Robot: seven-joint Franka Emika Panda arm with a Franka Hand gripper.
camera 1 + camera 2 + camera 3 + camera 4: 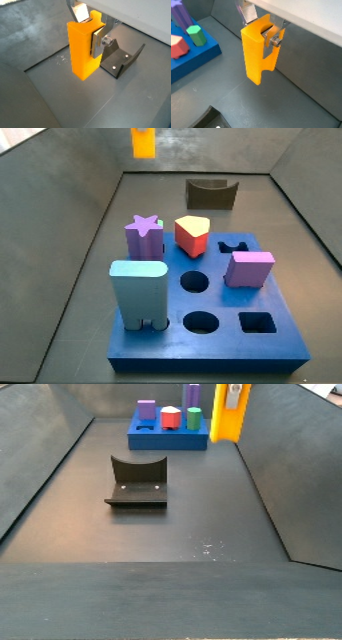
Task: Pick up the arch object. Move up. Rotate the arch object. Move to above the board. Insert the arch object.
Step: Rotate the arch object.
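My gripper (91,29) is shut on the arch object (81,50), a tall yellow-orange block. It hangs upright, clear above the grey floor. One silver finger (99,41) presses its side and the other finger (82,13) sits behind it. Both wrist views show this grip; the arch object (256,52) hangs beside the dark-blue board (191,59). In a side view the arch object (143,143) is high at the far end, away from the board (214,346). In a side view the arch object (229,416) and gripper (235,393) are next to the board (167,439).
The dark fixture (120,61) stands on the floor just past the arch; it also shows in both side views (211,194) (138,482). On the board stand a light-blue block (139,293), a purple star (144,232), a red piece (193,236) and a pink block (249,268). Grey walls enclose the floor.
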